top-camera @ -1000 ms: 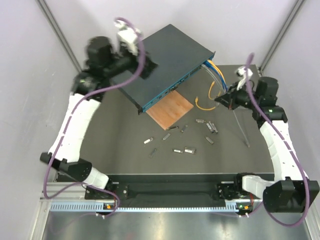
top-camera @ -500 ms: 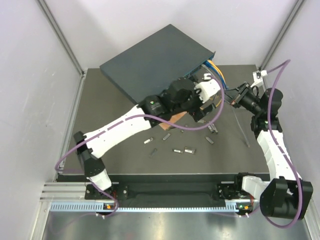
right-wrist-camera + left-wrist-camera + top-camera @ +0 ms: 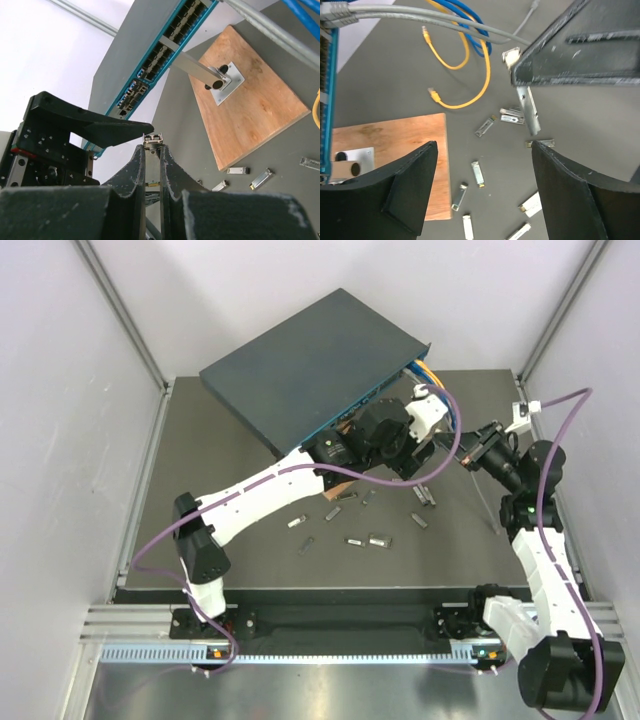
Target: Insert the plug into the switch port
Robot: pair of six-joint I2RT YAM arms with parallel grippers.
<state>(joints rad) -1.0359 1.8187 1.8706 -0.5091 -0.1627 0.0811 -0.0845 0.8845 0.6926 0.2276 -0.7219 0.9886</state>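
Tilting up over the far part of the table [image 3: 190,480], the switch [image 3: 300,360] is seen left of centre, its teal socket face turned down toward the arms. Under that face a wooden board [image 3: 250,107] is laid flat, and a metal post [image 3: 197,70] fixed to it reaches up to the face. Just right of the board, the left gripper [image 3: 484,147] is held wide open above the table, with nothing between its fingers. Small metal modules [image 3: 365,539] are scattered on the table below it. Blue, grey and yellow cables [image 3: 432,380] are gathered by the switch's right end. Furthest right, the right gripper [image 3: 151,149] is closed tight on the plug [image 3: 152,138]. The plug is held close beside one finger of the left gripper and apart from the sockets.
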